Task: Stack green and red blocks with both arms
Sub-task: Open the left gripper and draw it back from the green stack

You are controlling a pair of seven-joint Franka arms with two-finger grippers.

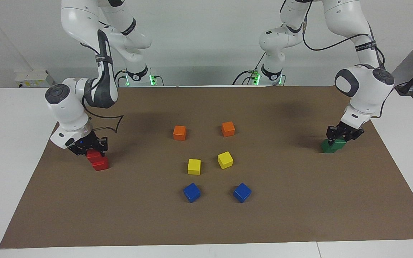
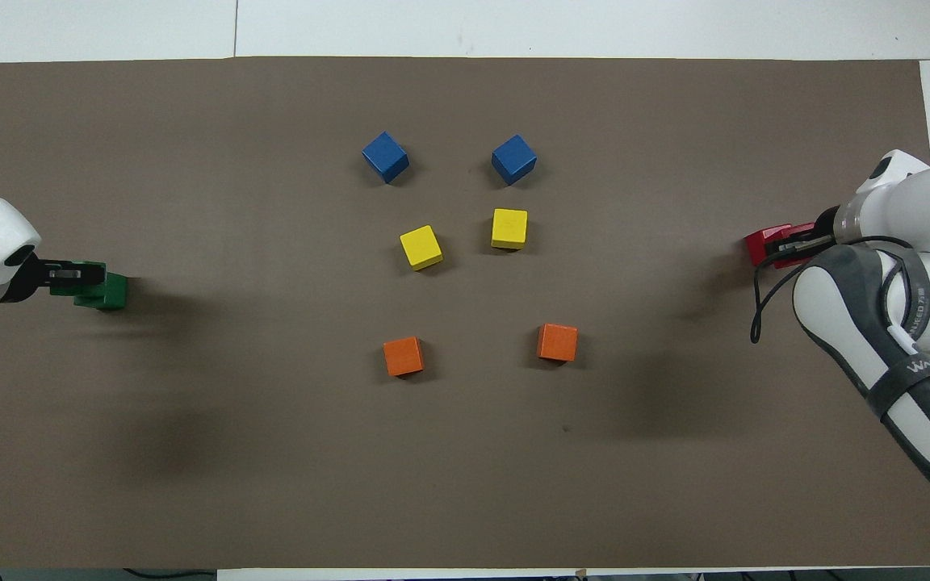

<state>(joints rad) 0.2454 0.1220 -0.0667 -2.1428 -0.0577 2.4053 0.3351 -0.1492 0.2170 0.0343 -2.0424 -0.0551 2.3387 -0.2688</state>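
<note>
1. The red stack at the left of the facing frame looks offset: the upper red block [image 1: 93, 155] sits askew on the lower red block [image 1: 100, 164], so letting go could tip it off
2. The right tool [image 1: 89, 150] is closed around that upper block
3. At the right of the frame, the left tool [image 1: 343, 137] grips the upper green block [image 1: 339, 142] over the lower green block [image 1: 328, 147]; same slip risk on the worktop [image 1: 206, 222]

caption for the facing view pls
Right gripper sets red block on another red block; left gripper on green blocks.
</note>
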